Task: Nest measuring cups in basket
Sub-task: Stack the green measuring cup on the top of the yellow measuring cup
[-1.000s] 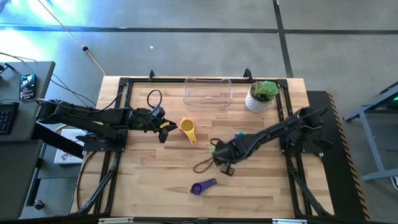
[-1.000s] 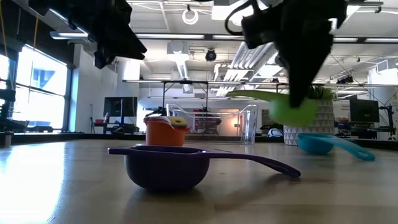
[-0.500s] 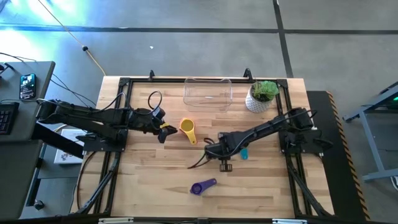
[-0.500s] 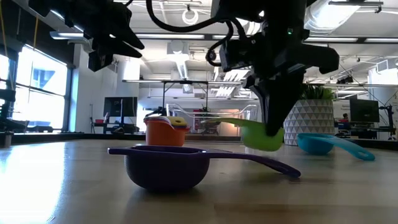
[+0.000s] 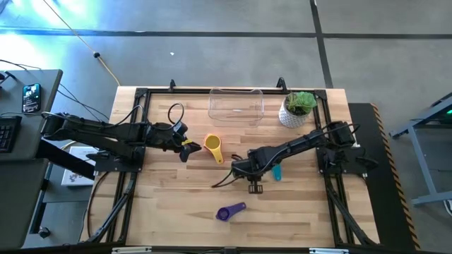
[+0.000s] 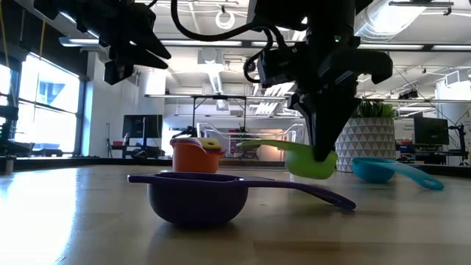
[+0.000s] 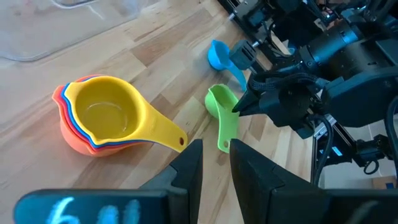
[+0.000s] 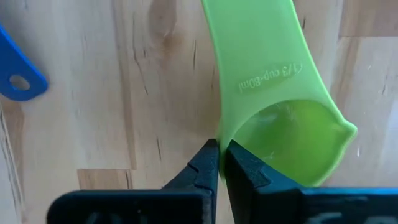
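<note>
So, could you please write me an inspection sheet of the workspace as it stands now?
Surface: wooden table, dark frame at its edges.
Job's things: clear basket at the far edge, nothing seen in it; yellow cup nested on an orange stack; purple cup near the front; blue cup beside the right arm; green cup at mid-table.
Clutter: potted plant beside the basket.
Grippers: right gripper shut on the green cup's rim; left gripper near the stack, narrowly open, holding nothing.
Cables: loops at both arms.
Surroundings: concrete floor, desk with phone on the left.
</note>
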`<action>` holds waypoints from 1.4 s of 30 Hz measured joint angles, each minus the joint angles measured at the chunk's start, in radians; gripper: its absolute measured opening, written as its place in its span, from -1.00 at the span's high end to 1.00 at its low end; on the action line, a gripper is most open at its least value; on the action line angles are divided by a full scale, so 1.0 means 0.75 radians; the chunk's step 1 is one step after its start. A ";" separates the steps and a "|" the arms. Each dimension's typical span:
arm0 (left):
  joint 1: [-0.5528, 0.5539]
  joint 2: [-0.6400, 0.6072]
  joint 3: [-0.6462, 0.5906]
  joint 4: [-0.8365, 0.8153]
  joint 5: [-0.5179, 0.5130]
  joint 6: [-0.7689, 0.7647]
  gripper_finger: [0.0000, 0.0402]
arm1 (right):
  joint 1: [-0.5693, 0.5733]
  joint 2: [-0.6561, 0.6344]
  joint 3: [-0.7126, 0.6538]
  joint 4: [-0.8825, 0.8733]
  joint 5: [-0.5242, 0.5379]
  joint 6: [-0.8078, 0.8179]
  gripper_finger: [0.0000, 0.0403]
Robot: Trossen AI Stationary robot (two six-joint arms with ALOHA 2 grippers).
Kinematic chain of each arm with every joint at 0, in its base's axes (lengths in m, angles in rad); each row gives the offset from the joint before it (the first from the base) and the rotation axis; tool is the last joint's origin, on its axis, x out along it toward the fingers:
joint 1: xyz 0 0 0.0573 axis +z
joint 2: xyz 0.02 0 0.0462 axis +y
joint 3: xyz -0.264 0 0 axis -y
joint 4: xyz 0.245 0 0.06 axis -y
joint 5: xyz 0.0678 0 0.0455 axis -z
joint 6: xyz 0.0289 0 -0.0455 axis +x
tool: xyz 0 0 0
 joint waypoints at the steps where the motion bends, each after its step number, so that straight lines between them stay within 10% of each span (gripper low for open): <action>1: 0.000 0.000 0.000 0.000 -0.001 0.000 0.64 | 0.001 0.000 0.000 0.000 0.003 0.000 0.92; 28: 0.001 0.000 0.000 0.007 -0.006 0.396 0.64 | 0.030 -0.036 0.326 -0.292 0.125 0.394 0.63; 42: 0.204 0.000 0.000 0.006 0.430 0.597 0.64 | 0.072 -0.036 0.804 -0.699 0.429 0.863 0.63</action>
